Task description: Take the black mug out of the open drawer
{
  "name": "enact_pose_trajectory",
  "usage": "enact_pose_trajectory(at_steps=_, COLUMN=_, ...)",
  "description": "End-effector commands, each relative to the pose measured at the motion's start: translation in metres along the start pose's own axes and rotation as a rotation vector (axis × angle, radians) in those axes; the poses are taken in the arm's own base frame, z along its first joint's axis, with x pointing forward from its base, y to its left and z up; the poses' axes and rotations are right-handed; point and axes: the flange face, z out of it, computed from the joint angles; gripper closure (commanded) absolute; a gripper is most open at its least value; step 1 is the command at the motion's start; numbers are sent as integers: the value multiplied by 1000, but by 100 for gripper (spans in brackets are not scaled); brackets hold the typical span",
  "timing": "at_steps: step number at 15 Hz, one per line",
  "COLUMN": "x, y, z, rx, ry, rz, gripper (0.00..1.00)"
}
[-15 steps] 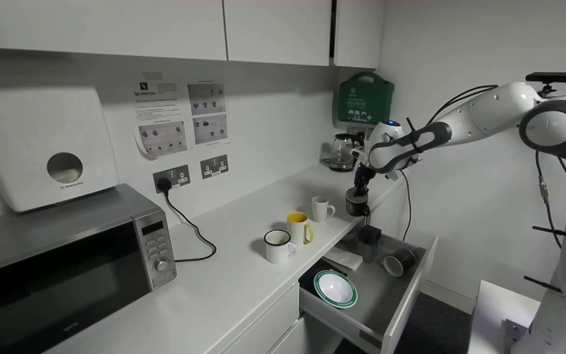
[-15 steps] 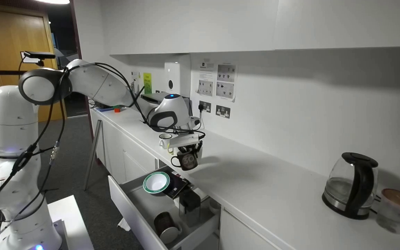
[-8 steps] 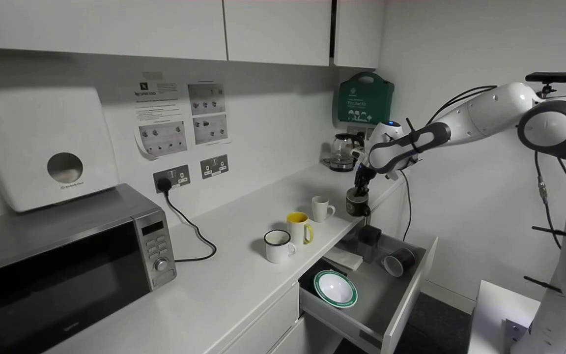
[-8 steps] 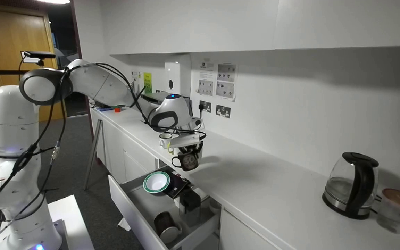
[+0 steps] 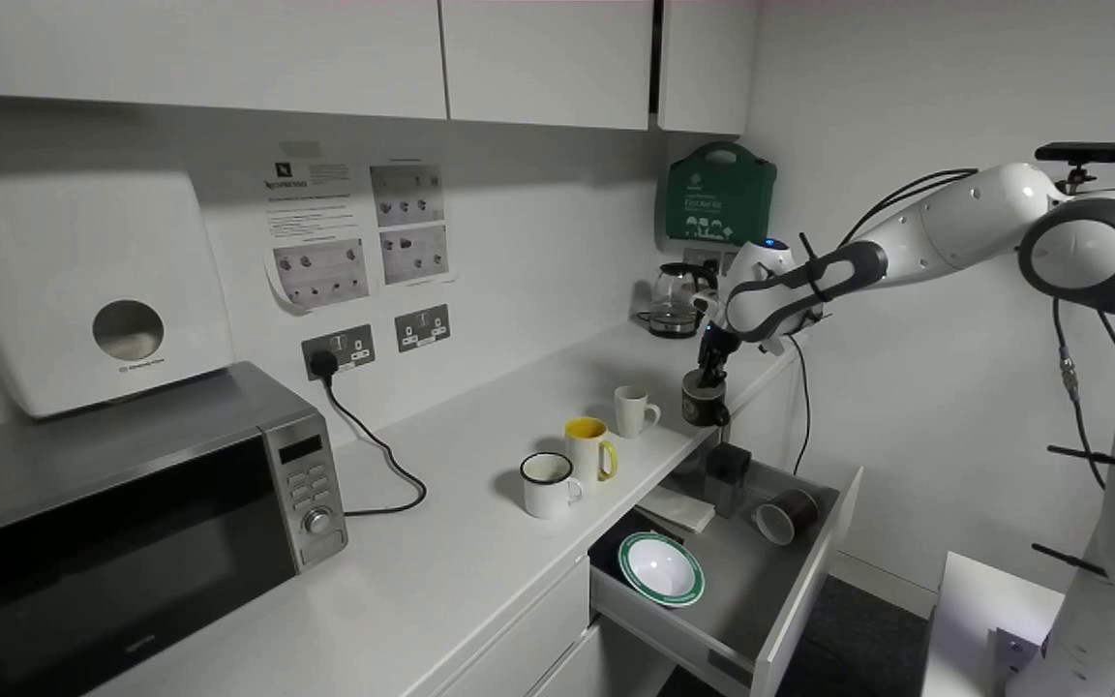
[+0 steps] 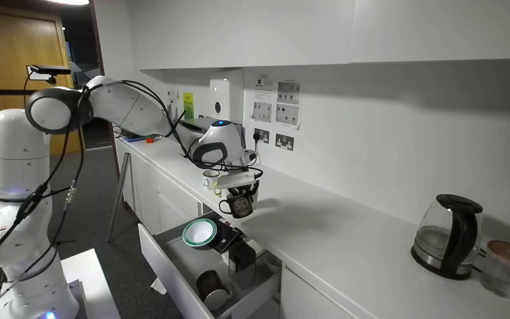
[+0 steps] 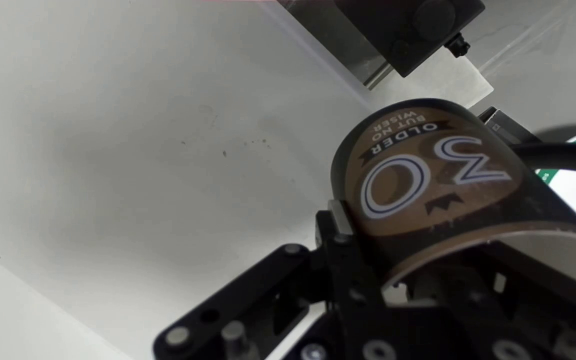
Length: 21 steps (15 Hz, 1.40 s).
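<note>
Above the counter edge (image 6: 311,280), clear of the drawer (image 5: 743,583), the tool (image 5: 711,374) pinches the black mug (image 7: 433,185).

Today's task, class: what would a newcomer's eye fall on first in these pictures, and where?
Probably the black mug with its big "30", gripped in the air by the fingers near the edge of the counter. Next might come the open drawer lower down, with a green-rimmed bowl in it. In an exterior view, the green first-aid kit stands out above the glass kettle.
</note>
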Motion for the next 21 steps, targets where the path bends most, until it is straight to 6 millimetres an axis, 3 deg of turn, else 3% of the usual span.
enact_pose_trajectory(at_steps=1, x=1, y=0, z=0, rx=0, ry=-1, rz=0, gripper=89)
enact_pose_trajectory(at_steps=19, x=1, y=0, z=0, rx=0, ry=-1, rz=1, gripper=89)
enact_pose_trajectory(at_steps=20, x=2, y=-1, z=-1, rx=-1, ry=0, rz=-2, gripper=97)
enact_pose_trajectory(at_steps=21, x=1, y=-1, z=1, rx=1, ry=-3, rz=3, gripper=89)
